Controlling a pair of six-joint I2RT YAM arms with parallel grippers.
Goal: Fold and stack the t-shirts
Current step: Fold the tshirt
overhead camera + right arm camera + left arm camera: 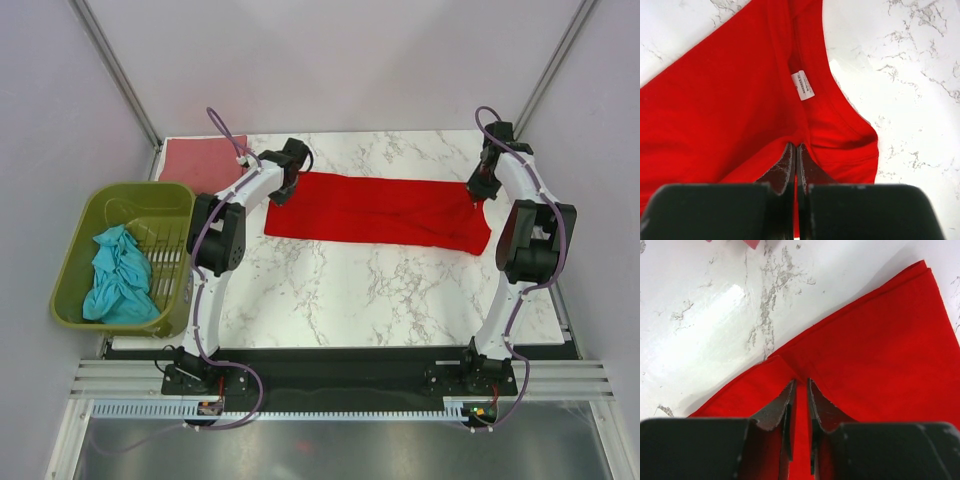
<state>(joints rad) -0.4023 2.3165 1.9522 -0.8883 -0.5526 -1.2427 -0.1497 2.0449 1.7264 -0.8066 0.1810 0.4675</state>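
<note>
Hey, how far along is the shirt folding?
Done: pink t-shirt lies folded flat, far left. In hand: red t-shirt, folded into a long strip, right gripper pinching its collar end, left gripper slightly open at the other. Remaining: teal t-shirt, crumpled in the basket.

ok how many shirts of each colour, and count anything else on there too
red shirt: 1
pink shirt: 1
teal shirt: 1
basket: 1
total: 4
</note>
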